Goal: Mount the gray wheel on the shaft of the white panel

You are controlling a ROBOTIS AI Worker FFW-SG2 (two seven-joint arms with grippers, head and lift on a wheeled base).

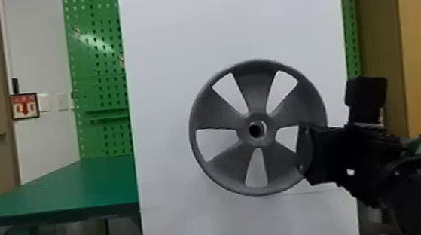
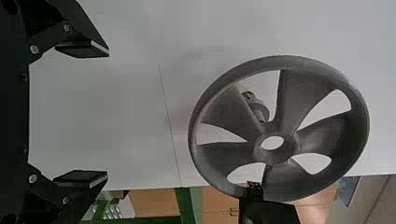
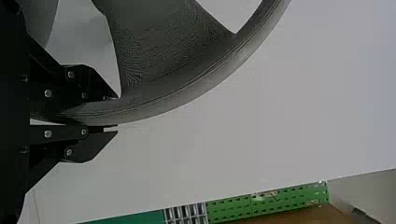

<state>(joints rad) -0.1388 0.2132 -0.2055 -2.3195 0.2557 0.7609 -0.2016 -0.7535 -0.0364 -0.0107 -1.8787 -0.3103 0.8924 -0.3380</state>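
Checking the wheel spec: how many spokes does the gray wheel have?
5, all on the gray wheel. Head view: top spoke, left spoke, right spoke, lower left spoke, lower right spoke. None entirely hidden.

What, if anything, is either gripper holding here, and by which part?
The right gripper holds the gray wheel by its rim, on the robot's right and a little below the hub. The left gripper is open and empty.

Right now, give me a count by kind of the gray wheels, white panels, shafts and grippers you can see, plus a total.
Gray wheel: 1
White panel: 1
Shaft: 1
Grippers: 2, left gripper and right gripper
Total: 5
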